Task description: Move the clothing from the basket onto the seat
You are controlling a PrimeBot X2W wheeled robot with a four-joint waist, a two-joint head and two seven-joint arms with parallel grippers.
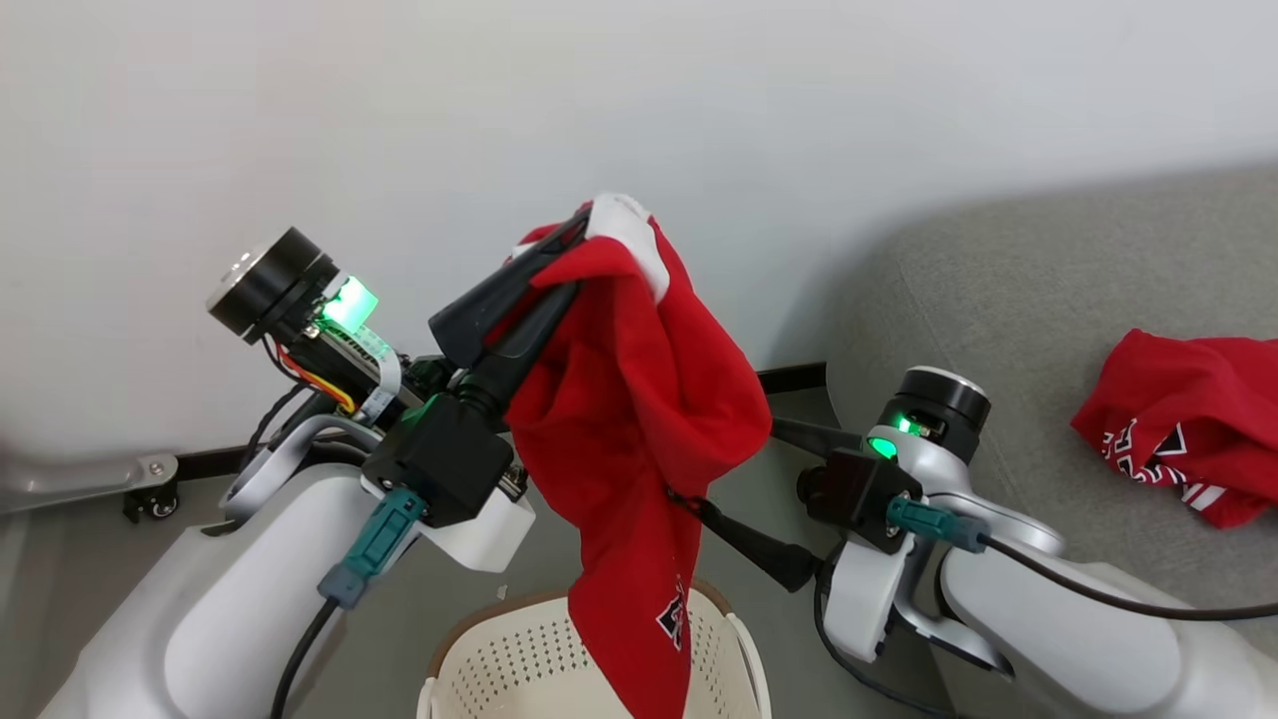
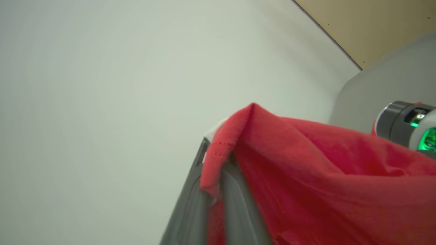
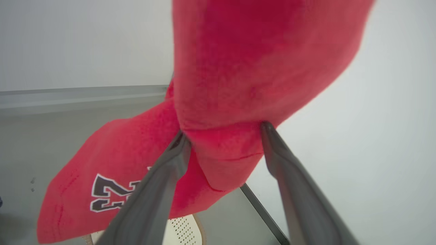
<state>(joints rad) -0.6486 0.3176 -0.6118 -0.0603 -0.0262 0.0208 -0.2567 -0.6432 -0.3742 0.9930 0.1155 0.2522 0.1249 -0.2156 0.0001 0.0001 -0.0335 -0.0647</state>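
Observation:
My left gripper [image 1: 584,228] is raised and shut on the white-trimmed edge of a red garment [image 1: 639,399], which hangs down over the cream basket [image 1: 499,649]. In the left wrist view the same gripper [image 2: 218,153] pinches that red cloth [image 2: 306,170]. My right gripper [image 1: 724,464] stands open at the garment's side. Its fingers [image 3: 163,183] straddle a bunched fold of the numbered red fabric [image 3: 238,85], lightly touching it. A second red garment [image 1: 1178,439] lies crumpled on the grey seat [image 1: 998,300].
A white wall rises close behind, with a dark baseboard [image 1: 794,377] at the floor. A metal leg with a caster [image 1: 140,479] stands at the left. The basket sits on grey floor between my arms, just left of the seat.

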